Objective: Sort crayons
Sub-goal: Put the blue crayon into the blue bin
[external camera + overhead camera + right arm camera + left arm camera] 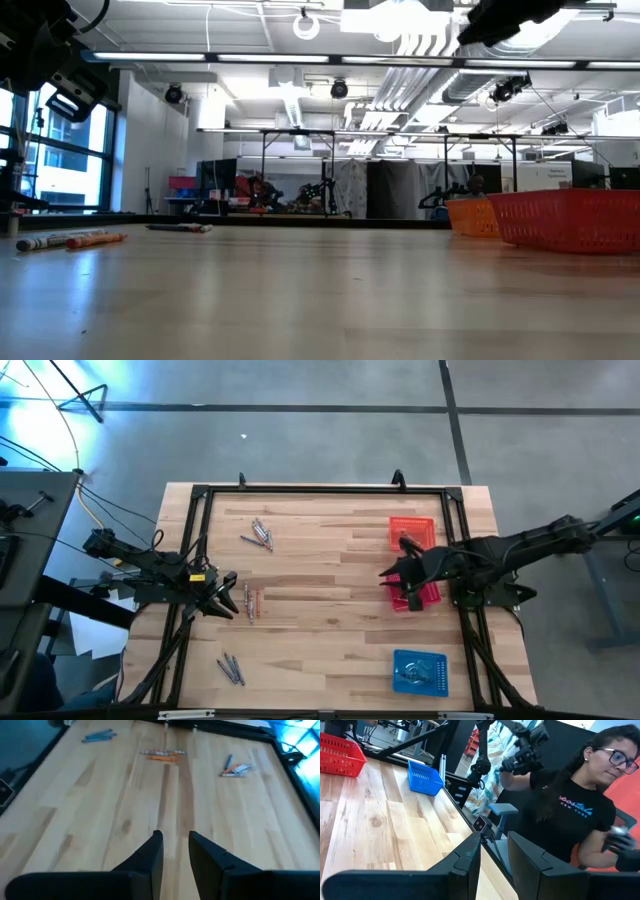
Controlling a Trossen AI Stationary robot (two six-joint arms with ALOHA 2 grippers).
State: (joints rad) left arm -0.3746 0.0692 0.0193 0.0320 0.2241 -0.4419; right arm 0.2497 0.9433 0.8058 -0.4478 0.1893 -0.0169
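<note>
Crayons: just beside left gripper, long axes running toward table's far edge. Right gripper: well apart. Both: narrowly parted, empty.

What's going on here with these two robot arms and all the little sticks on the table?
Two robot arms are sorting crayons into baskets. Three small clusters of crayons lie on the left half of the wooden table. The left gripper hovers beside the middle cluster, fingers slightly apart and holding nothing. The right gripper is over by the red basket, also empty. An orange basket and a blue basket sit on that same side. A person sits beyond the table's edge.
</note>
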